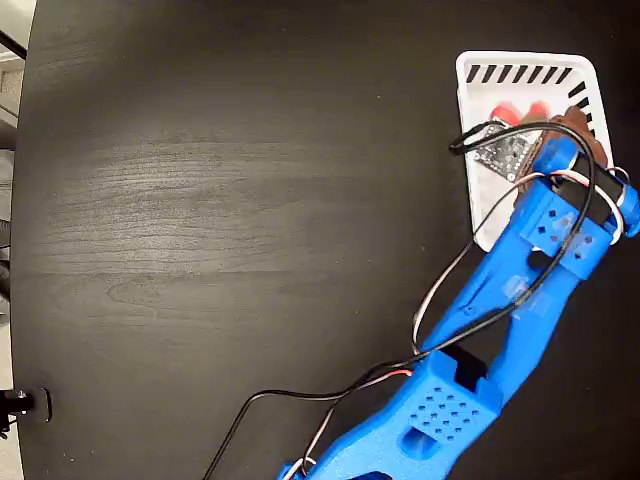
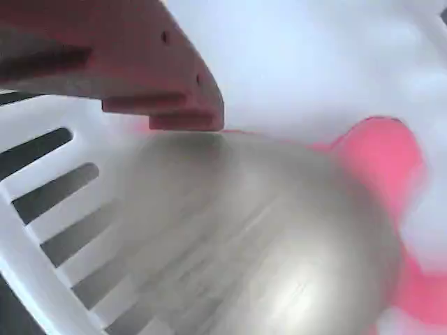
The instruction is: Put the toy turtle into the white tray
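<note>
Toy turtle: inside the white tray, its domed metallic shell blurred and filling the wrist view, pink limbs poking out at the right; in the fixed view only red-pink parts show beyond the arm.
White tray: at the table's upper right in the fixed view, black slanted slots along its top edge.
Gripper: over the tray, 1 reddish finger touching the shell's upper edge; clenched or released, cannot tell.
Arm: blue, reaching up from the bottom edge, cables trailing.
Table: black woodgrain.
</note>
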